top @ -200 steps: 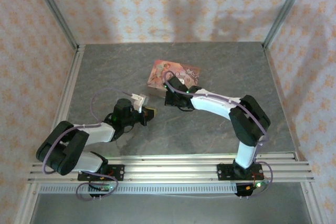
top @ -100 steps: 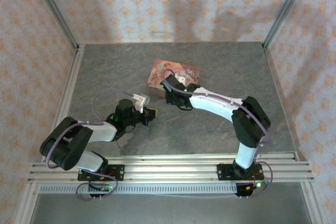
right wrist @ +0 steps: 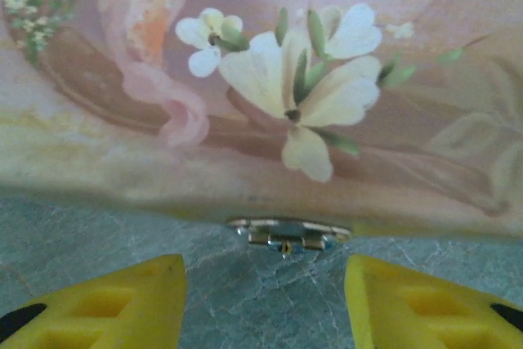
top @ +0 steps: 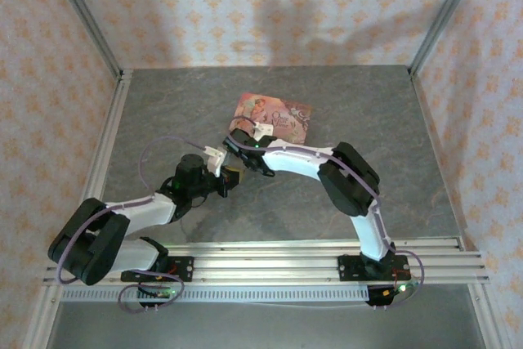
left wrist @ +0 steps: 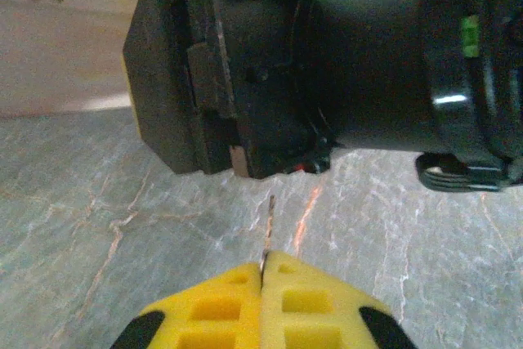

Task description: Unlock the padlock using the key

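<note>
A: Left gripper (left wrist: 261,266)?
B: Fingers pressed together, pinching the key (left wrist: 267,230). Its thin tip sticks out toward the right arm (left wrist: 343,63), just short of it.
A: Right gripper (right wrist: 263,274)?
B: Fingers spread, holding nothing. Padlock (right wrist: 288,234) hangs from the clasp ahead between them, on the box's front.

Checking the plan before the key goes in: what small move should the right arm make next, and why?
Probably ease the right gripper forward and close on the padlock. Its jaws stand open to either side of it, not touching, and the padlock sits at the pink box's edge. The left gripper holds the key pinched.
</note>
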Available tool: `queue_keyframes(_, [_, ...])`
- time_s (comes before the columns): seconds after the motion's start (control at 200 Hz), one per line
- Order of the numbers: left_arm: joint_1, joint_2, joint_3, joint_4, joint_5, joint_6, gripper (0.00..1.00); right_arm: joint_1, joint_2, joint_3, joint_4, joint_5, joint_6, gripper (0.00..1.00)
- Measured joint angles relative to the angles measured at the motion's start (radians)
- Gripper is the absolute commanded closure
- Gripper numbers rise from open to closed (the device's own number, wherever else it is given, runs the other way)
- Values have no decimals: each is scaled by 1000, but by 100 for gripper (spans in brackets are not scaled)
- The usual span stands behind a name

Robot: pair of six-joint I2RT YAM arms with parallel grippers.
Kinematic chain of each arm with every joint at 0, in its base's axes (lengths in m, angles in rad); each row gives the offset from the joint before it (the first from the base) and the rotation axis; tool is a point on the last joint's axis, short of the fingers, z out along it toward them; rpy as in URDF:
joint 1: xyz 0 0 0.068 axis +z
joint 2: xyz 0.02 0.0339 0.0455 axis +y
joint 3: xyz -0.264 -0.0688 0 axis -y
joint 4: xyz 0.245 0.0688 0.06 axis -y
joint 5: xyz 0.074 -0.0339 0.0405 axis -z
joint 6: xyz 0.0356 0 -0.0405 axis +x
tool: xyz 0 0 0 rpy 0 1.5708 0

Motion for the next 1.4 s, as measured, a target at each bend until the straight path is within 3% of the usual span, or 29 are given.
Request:
queue_keyframes(0.3, [0,-34,-8,-31,0,24,100,-1,56,74,-15,89,11,47])
queue_keyframes(0.611, [0,-35,-10,-35,1,26,100,-16,81,75,7,101,10,52])
queue_keyframes(0.936, [0,-43,-21,-34,1,33,100,-42,115,73,57,95,0,64])
queue_keyframes(1.146, [0,-43,-21,-34,1,33,100,-60,117,71,81,93,-26,86])
queue_keyframes(1.401, [0,-42,-21,-35,1,34,100,-64,105,48,103,90,-80,95])
